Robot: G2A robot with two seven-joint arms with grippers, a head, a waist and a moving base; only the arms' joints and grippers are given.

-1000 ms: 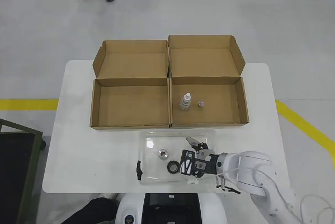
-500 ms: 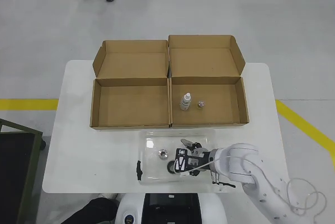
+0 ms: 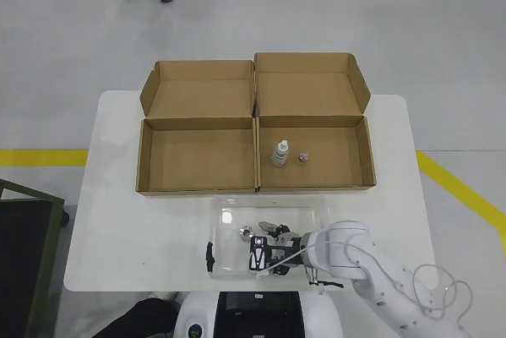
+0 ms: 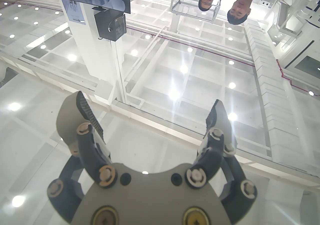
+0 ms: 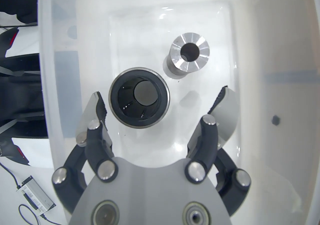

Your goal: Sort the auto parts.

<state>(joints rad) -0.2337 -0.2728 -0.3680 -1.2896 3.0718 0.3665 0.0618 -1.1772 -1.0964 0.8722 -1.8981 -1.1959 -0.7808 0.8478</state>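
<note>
Since a second ago the right gripper (image 5: 161,99) has slid along the clear tray (image 3: 236,207) from its right end toward the middle, and it now hangs over the parts. The fingers are spread wide with nothing between the pads. The black ring (image 5: 139,101) sits on the tray floor in the gap, close to one finger and well apart from the other. That looks like lining up for a pick, with the wide spread there to clear the ring's outer wall. The silver slotted sleeve (image 5: 189,54) stands just beyond the ring, past the fingertips, so it should stay out of the squeeze.

The tray lies at the front edge of the table (image 3: 117,211). Two open cardboard boxes stand side by side along the far edge. The right box (image 3: 345,173) holds a small white bottle (image 3: 280,153) and a tiny silvery part (image 3: 303,156), too small to identify.

From above, the wrist covers the ring, and how high the fingers ride over the tray floor is hard to judge. The left gripper (image 4: 148,104) is spread open and empty, pointing at the ceiling, and its place over the table can't be told
</note>
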